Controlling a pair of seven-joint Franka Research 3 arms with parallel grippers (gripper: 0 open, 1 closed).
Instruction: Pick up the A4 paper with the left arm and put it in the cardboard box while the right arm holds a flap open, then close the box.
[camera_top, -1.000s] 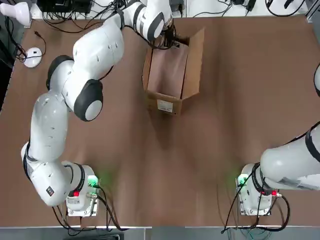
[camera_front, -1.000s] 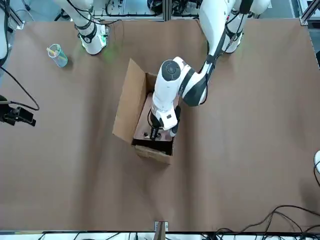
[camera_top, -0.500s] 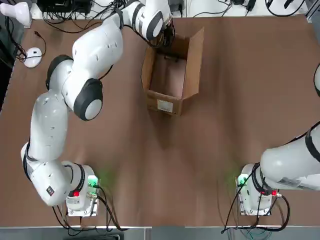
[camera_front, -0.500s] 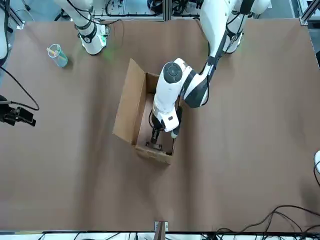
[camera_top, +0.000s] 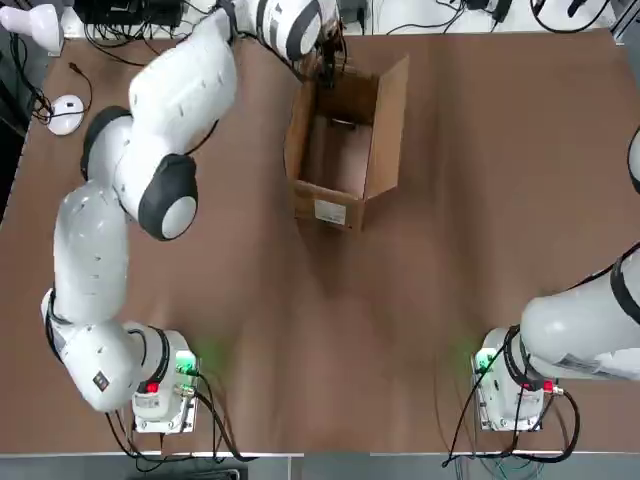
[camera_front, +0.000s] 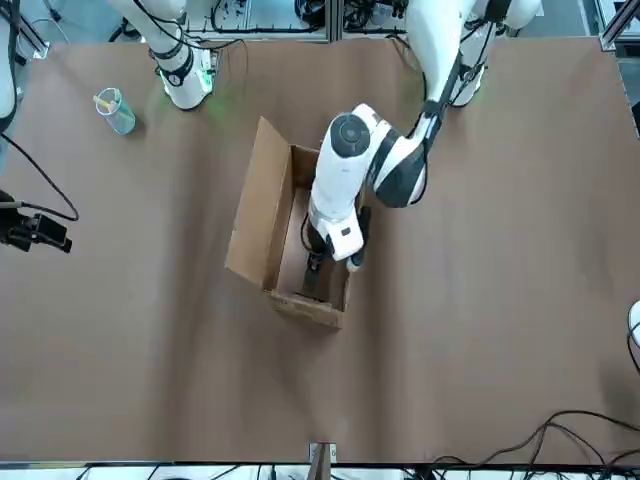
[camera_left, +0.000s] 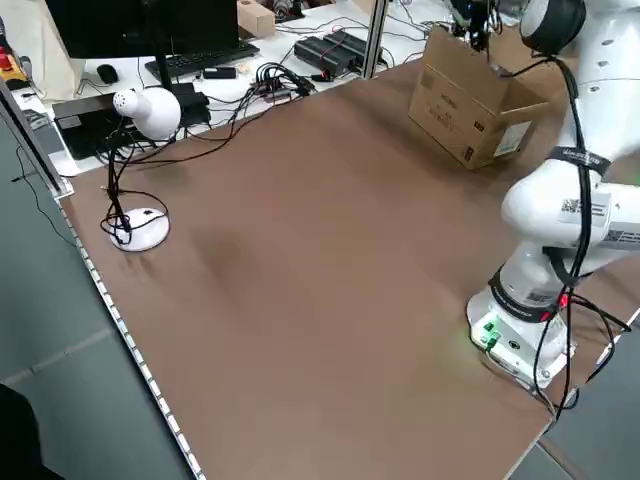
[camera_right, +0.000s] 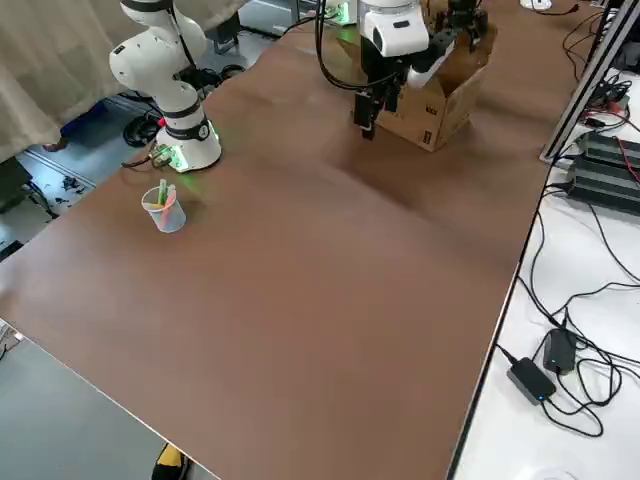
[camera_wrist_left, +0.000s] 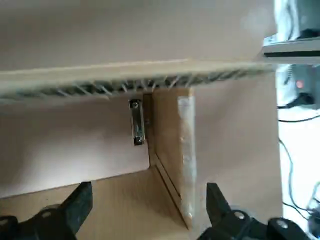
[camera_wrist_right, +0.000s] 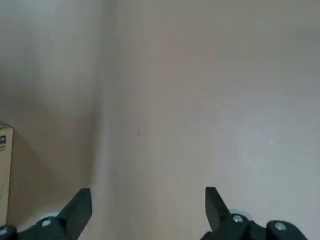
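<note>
The cardboard box (camera_top: 345, 205) stands open at the middle of the table's far half, its long right flap (camera_top: 392, 118) raised. The A4 paper (camera_top: 338, 160) lies flat inside it. Its metal clip (camera_wrist_left: 136, 122) shows at the far end in the left wrist view. My left gripper (camera_front: 315, 262) hangs open just above the box's far end, holding nothing, fingers (camera_wrist_left: 80, 205) wide apart. My right gripper (camera_right: 363, 118) hovers open above the table to the right of the box, touching no flap.
A clear cup (camera_front: 115, 110) with small items stands near the right arm's base (camera_front: 185, 85). A white desk lamp (camera_left: 150, 110) and cables are on the table near its left edge. The box's white label (camera_top: 330, 212) faces the robot.
The left gripper opened and let go of the paper, which dropped from a slant to lie flat in the box. The left arm drew up and back toward the far edge. The right arm stayed still.
</note>
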